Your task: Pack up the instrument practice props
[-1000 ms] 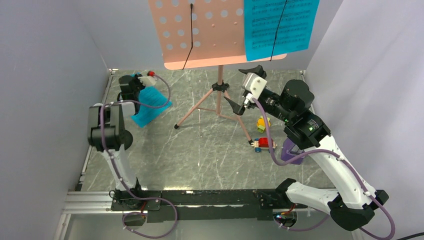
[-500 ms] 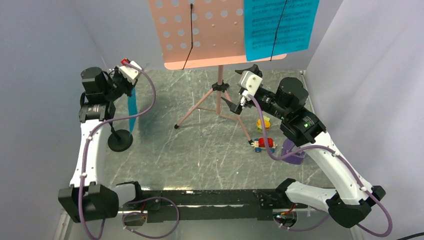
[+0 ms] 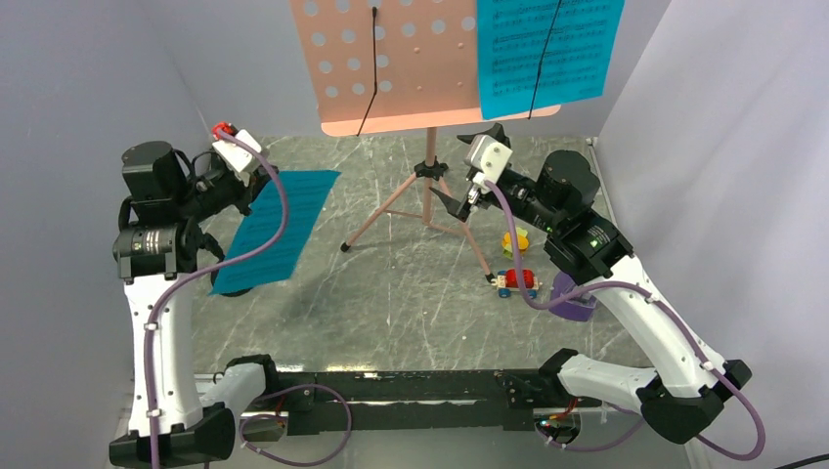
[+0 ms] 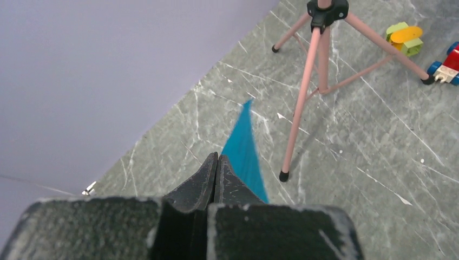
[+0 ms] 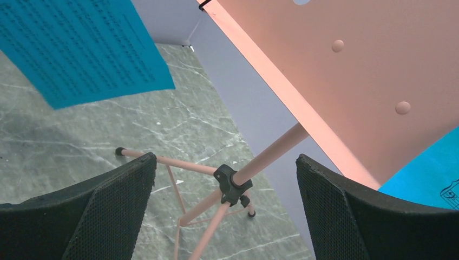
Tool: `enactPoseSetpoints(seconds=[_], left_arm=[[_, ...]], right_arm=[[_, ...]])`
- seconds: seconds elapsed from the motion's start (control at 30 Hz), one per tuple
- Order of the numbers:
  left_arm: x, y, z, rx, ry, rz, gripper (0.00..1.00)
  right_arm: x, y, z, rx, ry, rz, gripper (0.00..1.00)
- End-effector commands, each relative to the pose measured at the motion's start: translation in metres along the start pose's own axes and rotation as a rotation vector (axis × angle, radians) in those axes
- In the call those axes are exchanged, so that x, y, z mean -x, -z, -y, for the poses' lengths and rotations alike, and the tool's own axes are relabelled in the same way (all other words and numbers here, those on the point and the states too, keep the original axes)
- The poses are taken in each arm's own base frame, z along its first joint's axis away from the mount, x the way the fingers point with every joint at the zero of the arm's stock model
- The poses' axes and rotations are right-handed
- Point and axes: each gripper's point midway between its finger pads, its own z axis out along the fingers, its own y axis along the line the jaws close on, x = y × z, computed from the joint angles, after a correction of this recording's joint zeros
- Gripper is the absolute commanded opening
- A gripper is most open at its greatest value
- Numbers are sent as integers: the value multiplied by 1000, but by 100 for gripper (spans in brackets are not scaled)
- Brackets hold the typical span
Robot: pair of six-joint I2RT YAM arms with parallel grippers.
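Hanging from the left end effector point(image 3: 260, 188), a cyan sheet point(image 3: 279, 230) is held clear of the surface point(image 3: 391, 293) at the left side; the fingers are pressed together on its edge, and in the left wrist view the sheet is seen edge-on, running straight out from the tips. The right end effector point(image 3: 456, 168) is spread wide and nothing is held in it; it is poised just right of the stand point(image 3: 428, 186), below the desk point(image 3: 391, 68), on which a second page point(image 3: 547, 54) is kept under a black wire. The relation that matters is judged to be the one between the spread fingers and the pole point(image 5: 270, 154): in the right wrist view the pole is framed between the two fingers but lies ahead of the tips, not yet within them; its long axis is upright on the surface and appears slanted in that view, so the closing line is crossed by it rather than followed. The stand is nearer the right arm; the left is well apart from it. The metronome point(image 3: 575, 298) is seen on the surface at the right, partly hidden by the right arm.
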Motion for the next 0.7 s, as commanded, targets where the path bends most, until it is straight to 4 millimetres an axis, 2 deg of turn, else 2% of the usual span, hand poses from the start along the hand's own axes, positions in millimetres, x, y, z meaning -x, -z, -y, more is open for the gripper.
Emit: enactPoseSetpoints(seconds=[0.0, 0.23, 0.37, 0.5, 0.67], left_arm=[[-2, -7, -14, 33, 15, -14, 0], [-78, -41, -73, 210, -70, -181, 0], [-118, -69, -112, 310, -131, -219, 0], [-166, -100, -141, 339, -198, -290, 0], [-208, -133, -182, 381, -371, -351, 0]], right_arm=[[12, 0, 6, -27, -1, 53, 100], [9, 8, 6, -46, 17, 43, 100], [6, 12, 7, -56, 16, 42, 100], [7, 15, 8, -60, 20, 42, 100], [7, 19, 12, -67, 26, 30, 100]])
